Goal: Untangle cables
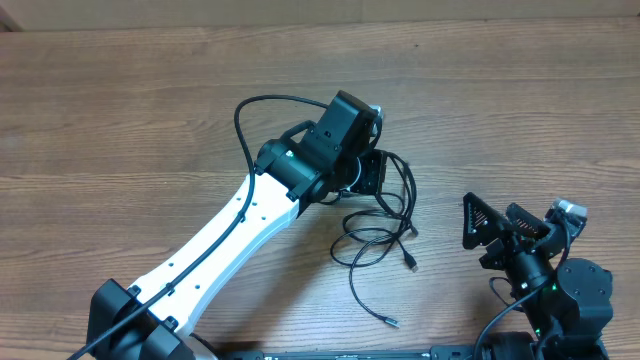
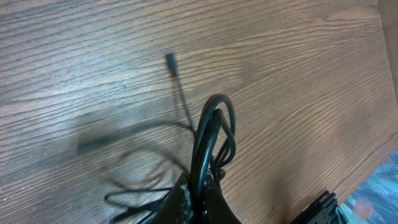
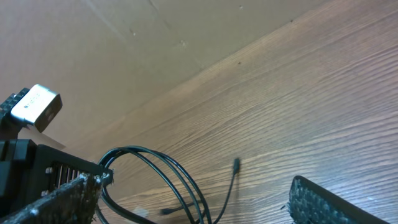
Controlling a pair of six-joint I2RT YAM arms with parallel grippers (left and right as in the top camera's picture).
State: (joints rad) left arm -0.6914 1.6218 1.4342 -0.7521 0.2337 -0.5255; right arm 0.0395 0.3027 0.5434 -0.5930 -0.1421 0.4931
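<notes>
The cables (image 1: 378, 236) are thin black cords hanging in a loose tangle above the wooden table just right of centre, with small plugs (image 1: 410, 265) at their loose ends. My left gripper (image 1: 371, 176) sits over the tangle's upper part. In the left wrist view it (image 2: 200, 188) is shut on a bundled loop of the cables (image 2: 214, 115), which arches up from between the fingers. A plug (image 2: 171, 62) dangles further out above the wood. My right gripper (image 1: 503, 235) stands open to the right of the tangle, apart from it. In the right wrist view the cables (image 3: 177, 174) show ahead between its spread fingers (image 3: 323, 202).
The left arm's white link (image 1: 235, 225) runs diagonally from the bottom left to the centre, with its own thicker black wire (image 1: 250, 110) looping above it. The right arm's base (image 1: 570, 295) is at the bottom right corner. A pale wall (image 3: 124, 50) rises behind the table's far edge.
</notes>
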